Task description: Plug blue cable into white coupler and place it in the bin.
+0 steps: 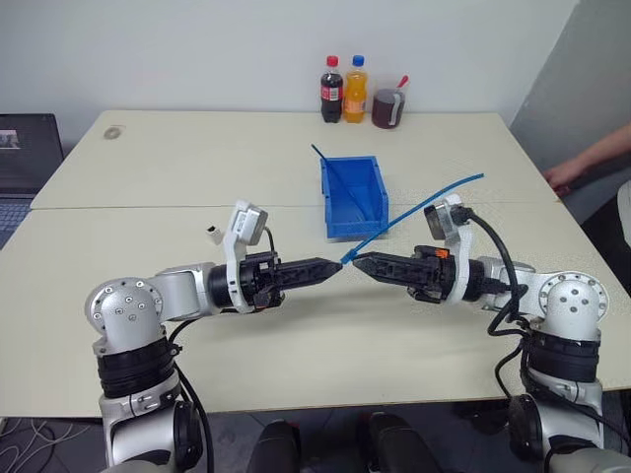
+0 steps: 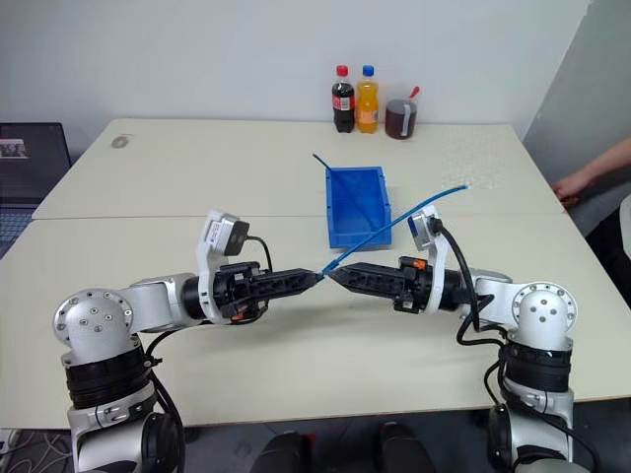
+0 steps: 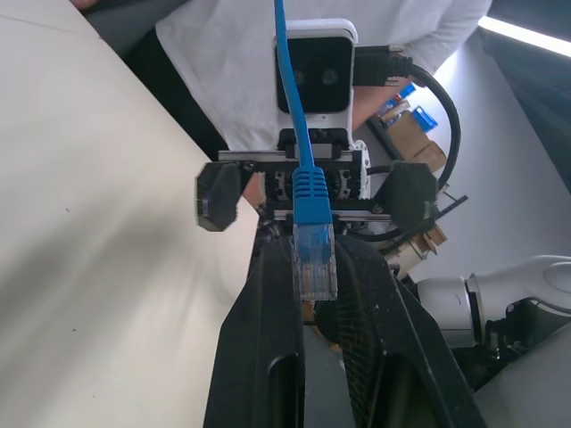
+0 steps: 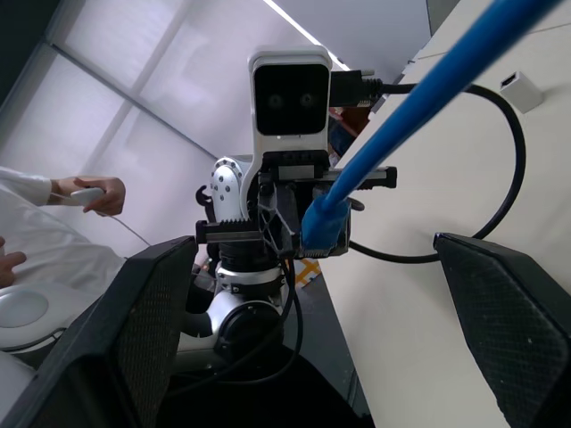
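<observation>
The left gripper (image 1: 338, 264) has its jaws clenched on the clear plug (image 3: 316, 261) at the end of the cable (image 1: 434, 203), holding it level above the counter (image 1: 296, 345) and pointing to the robot's right. In the left wrist view the plug lies pinched between the two black fingers (image 3: 259, 330), its blue boot just past their tips and the cable running on away from them.

The right gripper (image 1: 357, 261) faces it tip to tip, pointing to the robot's left, with its jaws spread wide and holding nothing. In the right wrist view the two fingers (image 4: 513, 330) stand far apart, and the plug in the left jaws hangs in the gap between them, touching neither.

From the plug the cable rises in a straight slanting line over the right arm, crossing just in front of the bin's (image 1: 352, 202) near right corner, and ends up in the air beyond the right wrist camera.

The coupler (image 1: 212, 233) lies on the counter beside the left wrist, apart from both grippers and from the cable; it also shows in the right wrist view as a small white block on the counter.

The bin sits on the counter just behind the meeting point of the grippers, with a short dark-blue cable (image 1: 326, 163) leaning out of its far left corner.

At the far edge stand two bottles (image 1: 344, 90) and a jug (image 1: 387, 107). A laptop (image 1: 25, 158) lies off the left side, and a person's hand (image 1: 564, 174) rests at the counter's right edge.
</observation>
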`<state>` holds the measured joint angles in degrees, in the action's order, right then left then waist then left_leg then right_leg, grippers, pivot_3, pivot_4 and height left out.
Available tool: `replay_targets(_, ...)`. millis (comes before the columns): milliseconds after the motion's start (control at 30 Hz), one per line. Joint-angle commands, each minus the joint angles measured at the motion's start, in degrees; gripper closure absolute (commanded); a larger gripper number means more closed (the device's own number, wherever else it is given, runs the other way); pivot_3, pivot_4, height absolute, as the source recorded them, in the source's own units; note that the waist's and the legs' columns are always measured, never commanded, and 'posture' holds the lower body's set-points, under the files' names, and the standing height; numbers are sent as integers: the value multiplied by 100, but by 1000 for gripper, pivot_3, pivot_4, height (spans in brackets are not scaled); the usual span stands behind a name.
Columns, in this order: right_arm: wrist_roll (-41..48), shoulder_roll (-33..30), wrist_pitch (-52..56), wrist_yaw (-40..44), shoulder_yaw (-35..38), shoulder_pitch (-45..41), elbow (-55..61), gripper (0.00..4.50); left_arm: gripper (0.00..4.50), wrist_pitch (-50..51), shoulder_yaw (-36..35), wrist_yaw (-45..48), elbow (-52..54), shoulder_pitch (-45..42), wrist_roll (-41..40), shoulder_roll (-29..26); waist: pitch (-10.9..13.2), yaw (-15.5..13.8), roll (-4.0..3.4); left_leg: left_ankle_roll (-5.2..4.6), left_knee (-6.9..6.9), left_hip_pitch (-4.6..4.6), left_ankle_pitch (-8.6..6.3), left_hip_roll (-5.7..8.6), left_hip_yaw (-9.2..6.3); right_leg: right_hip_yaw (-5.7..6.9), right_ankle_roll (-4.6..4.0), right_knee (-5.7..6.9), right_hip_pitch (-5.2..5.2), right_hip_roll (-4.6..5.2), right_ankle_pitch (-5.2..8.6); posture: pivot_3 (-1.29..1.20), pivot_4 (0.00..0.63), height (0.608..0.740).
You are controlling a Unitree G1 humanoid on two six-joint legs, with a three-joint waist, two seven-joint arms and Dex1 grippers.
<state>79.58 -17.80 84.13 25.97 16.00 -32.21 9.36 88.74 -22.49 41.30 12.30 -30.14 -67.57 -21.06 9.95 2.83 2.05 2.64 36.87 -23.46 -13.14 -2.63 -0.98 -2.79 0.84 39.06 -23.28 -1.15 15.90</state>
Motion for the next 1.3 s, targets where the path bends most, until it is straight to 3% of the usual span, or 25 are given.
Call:
replay_targets(33,538,20,-157,-296,-98,-59,76,0,4292,-30,-21,-223,54,22,-417,22,0,1,0,0,0,0,0,0,-1,2,0,0,0,0,0,0,150,740)
replay_targets(233,781,91,-507,-727,-338,2,42,0,4292,-97,95,-442,42,92,-792,-76,0,0,0,0,0,-1,0,-1,-10,10,0,1,0,0,0,0,150,740)
replay_targets(467,1188,-91,-731,-957,-486,138,94,1413,4292,-237,255,-526,-68,106,-984,-242,0,-9,0,0,0,-6,0,0,-13,13,0,-2,0,0,0,0,150,740)
replay_targets(533,1310,-158,-790,-999,-556,178,129,2073,4292,-318,316,-563,-95,99,-1002,-253,0,-13,0,0,0,-8,0,0,-13,14,0,-3,0,1,0,0,150,740)
replay_targets(667,1498,-286,-880,-1039,-699,240,170,2841,4292,-451,401,-616,-158,80,-1057,-294,0,-26,-1,0,0,-8,0,0,-15,16,0,-3,0,1,0,0,150,740)
replay_targets(833,1586,-418,-1045,-1051,-826,274,132,4211,4292,-544,552,-583,-37,204,-1139,-405,1,-29,-1,0,0,-9,0,0,-15,15,-1,-5,-2,0,1,0,150,740)
replay_targets(967,1607,-546,-1102,-1011,-904,303,133,4331,4292,-721,634,-647,62,296,-1173,-453,1,-42,-1,0,-1,-11,0,0,-17,17,-2,-6,-2,0,2,0,150,740)
replay_targets(1000,1603,-574,-1115,-1014,-920,306,132,4333,3588,-808,628,-708,41,300,-1155,-427,1,-46,-2,0,0,-13,0,0,-19,19,-2,-6,-2,0,2,0,150,740)
replay_targets(1300,1163,-623,-1466,-1034,-861,137,-246,4334,1800,-1150,734,-146,355,460,-968,-1079,4,-47,-6,0,-2,-14,0,0,-20,19,-4,-6,-6,-1,3,0,150,740)
